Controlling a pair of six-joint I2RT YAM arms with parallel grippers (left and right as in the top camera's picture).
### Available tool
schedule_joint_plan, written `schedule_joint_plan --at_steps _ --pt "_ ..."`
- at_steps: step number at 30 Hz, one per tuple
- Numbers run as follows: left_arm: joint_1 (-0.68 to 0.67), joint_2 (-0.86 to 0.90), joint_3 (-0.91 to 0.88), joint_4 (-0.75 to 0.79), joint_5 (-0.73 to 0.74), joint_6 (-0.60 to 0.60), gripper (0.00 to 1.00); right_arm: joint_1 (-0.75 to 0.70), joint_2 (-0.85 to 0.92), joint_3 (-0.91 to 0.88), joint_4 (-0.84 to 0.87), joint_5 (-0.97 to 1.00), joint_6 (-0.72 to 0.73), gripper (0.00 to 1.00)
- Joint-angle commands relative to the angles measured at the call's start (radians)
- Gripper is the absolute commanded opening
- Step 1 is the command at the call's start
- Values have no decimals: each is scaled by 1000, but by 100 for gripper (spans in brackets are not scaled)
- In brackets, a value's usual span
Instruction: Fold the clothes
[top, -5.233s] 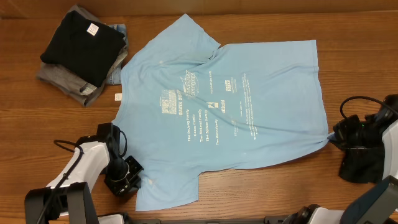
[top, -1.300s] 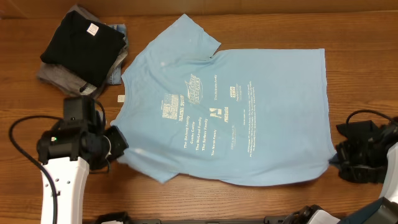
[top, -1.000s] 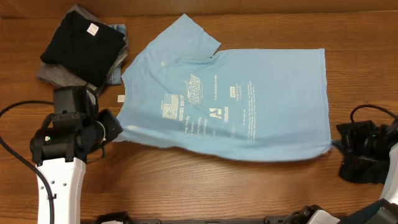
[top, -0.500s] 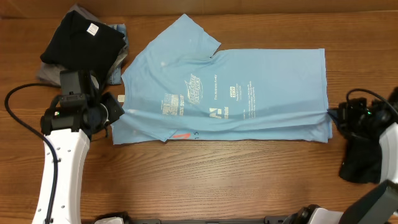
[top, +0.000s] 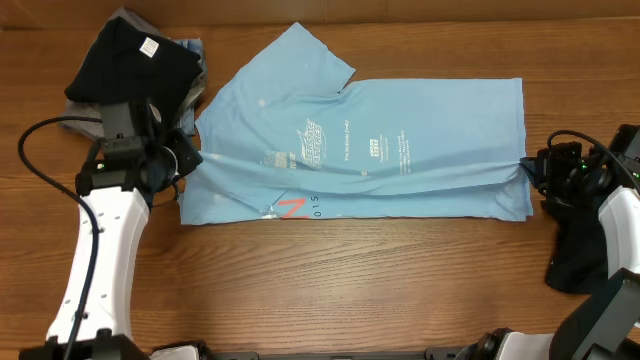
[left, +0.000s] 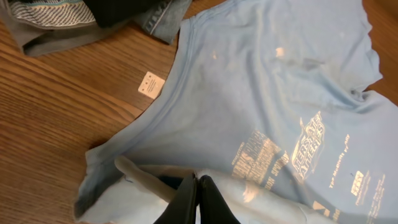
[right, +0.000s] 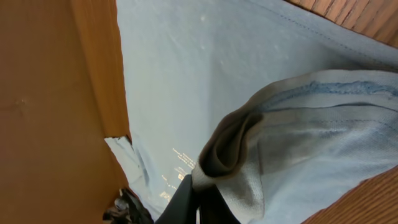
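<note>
the sky-blue t-shirt lies spread across the middle of the wooden table, collar end to the left and hem to the right. its near half is lifted and doubled back over the far half, so a long fold runs left to right along the near side. one sleeve sticks out flat toward the far edge. white logos show on the upper layer, and a red letter shows on the turned-over strip near the left of the fold. the left gripper is clenched on the shirt's left edge; in the left wrist view its fingers are pressed together on a bunched bit of blue cloth just near of the collar curve. the right gripper is clenched on the shirt's right edge, and the right wrist view shows the stitched hem gathered and pinched between its closed fingers. at the far left, just beside the shirt's shoulder, sits a pile with a black shirt on top of a grey garment. a small white tag lies on the bare wood between the pile and the collar.
</note>
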Motion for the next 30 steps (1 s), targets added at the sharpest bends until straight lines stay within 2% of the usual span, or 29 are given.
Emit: schedule_joint_plan --at_steps 1,7,11,12,13,14,15,17,19,20,21,25,28,30 --pt "-2 43 20 30 16 -14 4 0 4 24 18 14 11 4" --pt "-3 71 20 154 103 -18 4 0 4 24 23 51 14 4" --pt "-3 72 20 177 108 -23 5 0 4 24 31 52 14 5" --pt "-3 72 20 175 99 -23 6 0 4 24 40 52 14 13" --pt "-3 72 20 170 88 -23 6 0 4 24 46 52 14 31" --pt "-3 72 20 164 74 -23 10 0 4 24 60 51 5 60" --pt "-3 72 20 157 53 -22 26 -1 4 24 76 48 -21 86" --pt "-2 72 20 152 23 -21 51 -2 4 25 97 44 -85 98" --pt "4 72 20 133 1 -14 64 -13 4 25 90 44 -157 99" --pt "11 72 20 114 3 3 80 -20 4 25 71 45 -204 99" --pt "18 72 20 95 8 16 89 -25 4 25 51 45 -225 99" --pt "28 72 20 -33 26 105 91 -35 4 25 -78 80 -307 97" --pt "26 74 19 -153 20 171 91 -29 4 24 -221 224 -312 91" --pt "26 81 13 -211 -3 170 98 -21 9 21 -288 322 -312 83"
